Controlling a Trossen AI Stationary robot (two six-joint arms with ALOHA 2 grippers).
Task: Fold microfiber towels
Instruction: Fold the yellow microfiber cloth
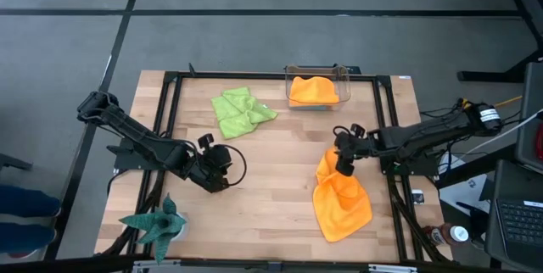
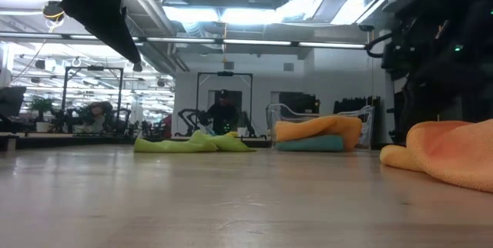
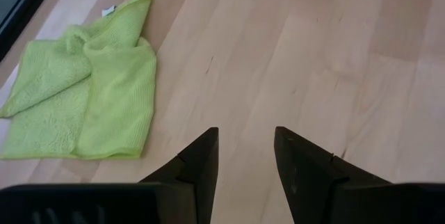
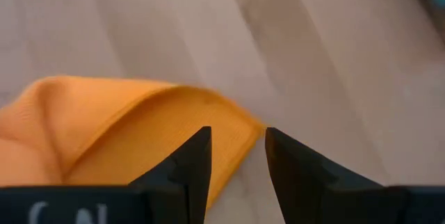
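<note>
A crumpled orange towel [image 1: 341, 198] lies at the table's right near side, its far end humped up in a fold [image 4: 132, 113]. My right gripper [image 1: 344, 156] is open just over that far end, its fingertips [image 4: 236, 139] on either side of the fold's edge. My left gripper [image 1: 222, 169] hangs open over bare wood at the left [image 3: 247, 137]. Beyond it, a lime green towel [image 1: 242, 110] lies loosely folded on the table [image 3: 83, 99]. A second orange towel [image 1: 314, 89] sits on a teal one [image 2: 312, 145] in a clear bin at the far edge. My right gripper's open fingers slant down at the edge of the orange towel's raised far fold [image 4: 240, 123]. I cannot tell whether they touch the cloth. The towel lies slack on the table.
The clear bin [image 1: 342, 75] stands at the far middle. A dark green spiky plant figure [image 1: 155, 220] stands at the near left corner. A black frame [image 1: 170, 95] borders the wooden top. Bare wood lies between the two arms. A person [image 2: 223, 113] is in the room behind.
</note>
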